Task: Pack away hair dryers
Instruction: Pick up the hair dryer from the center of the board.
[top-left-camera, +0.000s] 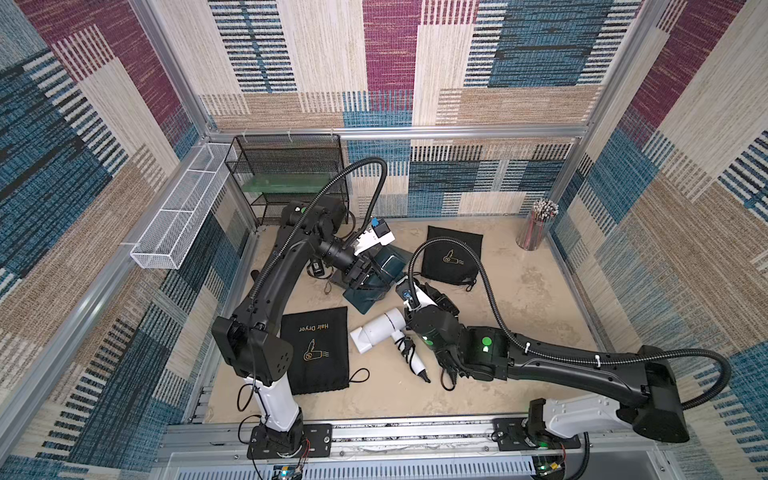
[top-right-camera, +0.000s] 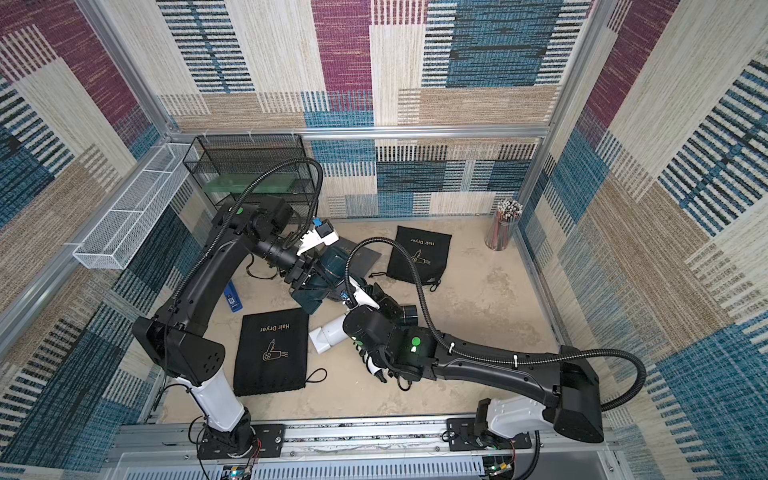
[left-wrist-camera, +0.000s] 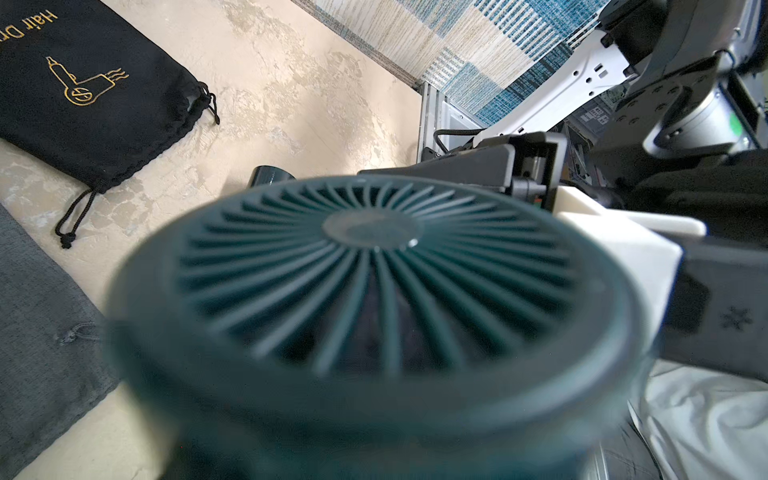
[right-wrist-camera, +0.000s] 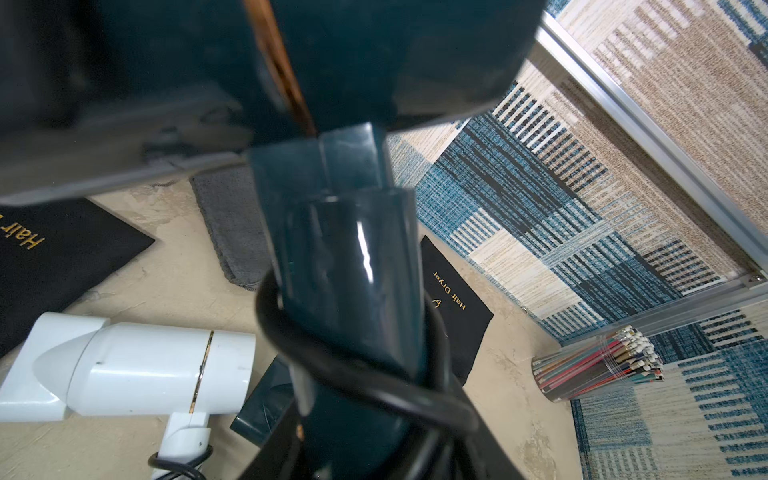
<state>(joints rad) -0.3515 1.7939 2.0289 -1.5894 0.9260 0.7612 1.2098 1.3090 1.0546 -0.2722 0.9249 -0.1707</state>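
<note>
I see the teal hair dryer (left-wrist-camera: 374, 270) lifted off the mottled beige table (top-left-camera: 519, 316), just beyond the white hair dryer (top-left-camera: 380, 330), which lies flat, smooth and round-barrelled with a wedge nozzle. The teal one's round rear grille of fine radial fins fills my left wrist view. The left gripper (top-left-camera: 365, 277) straddles its fat glossy barrel, jaws wide; I cannot tell whether they press it. The right gripper (top-left-camera: 400, 286) clamps the handle, where a thick black cord (right-wrist-camera: 353, 370) loops. A matte black fabric pouch (top-left-camera: 316, 353) lies flat left of the white hair dryer.
</note>
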